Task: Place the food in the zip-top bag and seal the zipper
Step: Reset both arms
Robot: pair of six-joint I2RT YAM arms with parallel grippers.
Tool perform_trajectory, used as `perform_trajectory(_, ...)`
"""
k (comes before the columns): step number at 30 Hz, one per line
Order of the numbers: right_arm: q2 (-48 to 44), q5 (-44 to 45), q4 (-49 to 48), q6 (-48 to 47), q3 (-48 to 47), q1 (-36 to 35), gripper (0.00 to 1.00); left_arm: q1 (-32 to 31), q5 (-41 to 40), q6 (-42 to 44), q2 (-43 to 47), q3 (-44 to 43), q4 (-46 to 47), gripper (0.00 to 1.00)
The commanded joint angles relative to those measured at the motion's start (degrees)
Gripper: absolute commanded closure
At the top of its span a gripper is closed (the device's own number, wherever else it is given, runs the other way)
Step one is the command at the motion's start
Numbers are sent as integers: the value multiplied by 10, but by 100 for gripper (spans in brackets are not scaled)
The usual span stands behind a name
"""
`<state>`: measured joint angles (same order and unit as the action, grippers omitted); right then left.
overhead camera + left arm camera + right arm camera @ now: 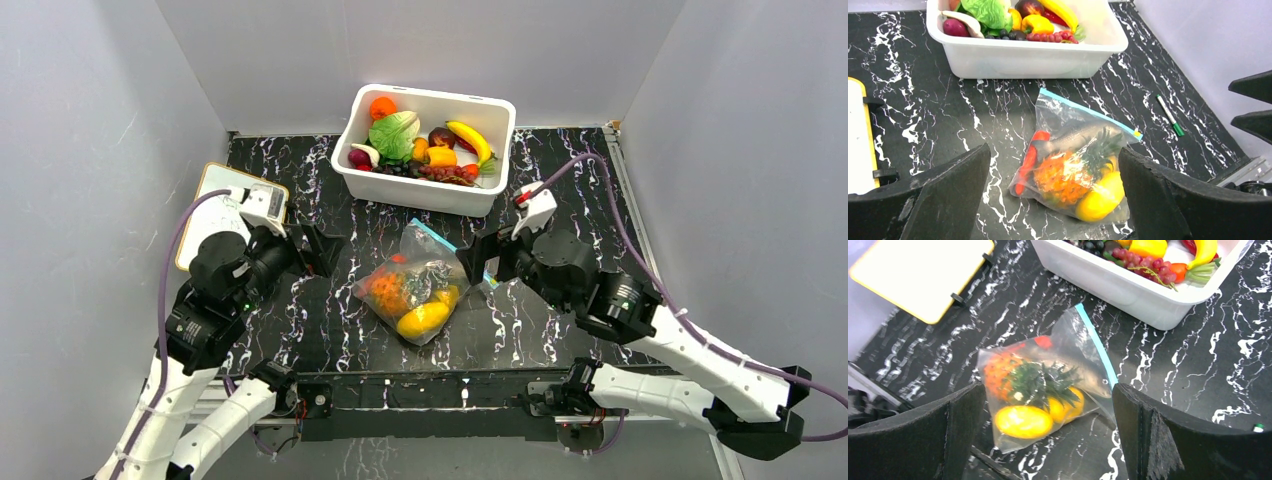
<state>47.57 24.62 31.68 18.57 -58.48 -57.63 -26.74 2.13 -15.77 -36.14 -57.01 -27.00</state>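
Note:
The clear zip-top bag (432,258) lies on the black marble table between my two grippers. It holds food: an orange pineapple (388,291) with a green crown, yellow fruit (422,320), a red piece and a grey fish. The teal zipper (1088,112) runs straight along the far-right mouth edge and also shows in the right wrist view (1095,345); I cannot tell if it is pressed shut. My left gripper (322,250) is open and empty, left of the bag. My right gripper (478,262) is open and empty, right of the bag near the zipper.
A white tub (425,190) with more toy food stands behind the bag. A white board with a yellow rim (215,185) lies at the far left. A green marker (1169,115) lies right of the bag. Grey walls close in the table.

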Motion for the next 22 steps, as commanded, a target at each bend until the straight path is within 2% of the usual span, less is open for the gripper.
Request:
perform_trajectory(1, -23, -2, 6, 54, -58, 1, 2, 2, -16, -18, 10, -25, 6, 2)
perform_trajectory(11, -104, 1, -24, 98, 11, 1, 2, 2, -5, -40, 45, 15, 26, 2)
perform_trajectory(22, -85, -12, -19, 104, 13, 1, 2, 2, -10, -48, 60, 53, 41, 2)
